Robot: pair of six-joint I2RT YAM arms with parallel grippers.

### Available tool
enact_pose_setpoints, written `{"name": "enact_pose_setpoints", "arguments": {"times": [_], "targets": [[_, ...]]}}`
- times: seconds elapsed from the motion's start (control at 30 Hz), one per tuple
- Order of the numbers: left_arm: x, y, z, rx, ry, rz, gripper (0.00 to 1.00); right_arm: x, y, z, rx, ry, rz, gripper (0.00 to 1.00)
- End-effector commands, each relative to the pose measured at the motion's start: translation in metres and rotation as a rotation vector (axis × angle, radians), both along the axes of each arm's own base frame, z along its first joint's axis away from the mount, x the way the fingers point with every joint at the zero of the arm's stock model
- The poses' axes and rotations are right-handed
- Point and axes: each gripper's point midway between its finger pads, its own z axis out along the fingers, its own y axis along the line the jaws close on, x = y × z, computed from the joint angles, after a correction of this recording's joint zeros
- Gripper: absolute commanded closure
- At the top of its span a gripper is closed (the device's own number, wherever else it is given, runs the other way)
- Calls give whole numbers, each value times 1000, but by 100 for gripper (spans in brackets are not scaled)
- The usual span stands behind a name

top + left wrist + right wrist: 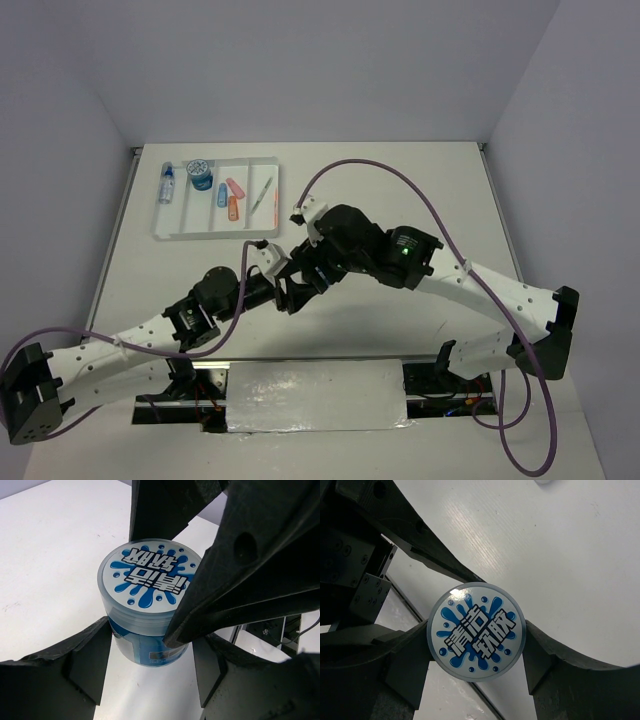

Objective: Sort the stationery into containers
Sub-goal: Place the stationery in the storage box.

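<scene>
On the table [400,190], the white tray [180,225] sits far left. Near and right of it, above mid-table, the blue round tub [150,575] is held upright in the air, lid up. The right gripper [476,635] has its fingers [410,660] pinching the tub at opposite sides. The left gripper [150,640] has its fingers [85,660] bracketing the lower body crosswise; contact cannot be told. Judgement: the tray lies far-left of the tub, on the left gripper's side.

left arm [110,355] and right arm [480,285] crowd blue round jar [476,630], bare tabletop [460,180] beyond, tray [200,225] far left
</scene>
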Motion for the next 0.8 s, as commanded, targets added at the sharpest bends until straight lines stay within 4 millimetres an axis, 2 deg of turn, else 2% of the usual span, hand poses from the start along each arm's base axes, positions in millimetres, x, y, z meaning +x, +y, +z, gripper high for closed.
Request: {"name": "enact_pose_setpoints", "arguments": {"times": [0.0, 0.13, 0.17, 0.43, 0.47, 0.53, 0.63, 0.7, 0.73, 0.77], "targets": [[8, 4, 35, -106, -65, 52, 100, -14, 32, 39, 210, -19, 96, 53], [8, 5, 35, -107, -68, 55, 100, -12, 31, 40, 229, -26, 90, 40], [7, 5, 35, -108, -70, 54, 100, -10, 30, 40, 232, -27, 83, 32], [5, 9, 37, -122, -77, 56, 100, -3, 26, 38, 243, -25, 48, 24], [10, 13, 36, -122, -75, 88, 100, -2, 26, 38, 248, -20, 42, 23], [11, 14, 36, -120, -77, 101, 100, -4, 25, 42, 275, -13, 53, 26], [13, 17, 34, -125, -76, 119, 100, -8, 25, 51, 326, -10, 83, 50], [12, 18, 37, -132, -81, 118, 100, -8, 24, 52, 324, -12, 83, 58], [11, 18, 38, -135, -83, 116, 100, -8, 24, 50, 317, -8, 85, 55], [11, 19, 38, -137, -85, 118, 100, -8, 24, 47, 307, -4, 85, 47]]}}
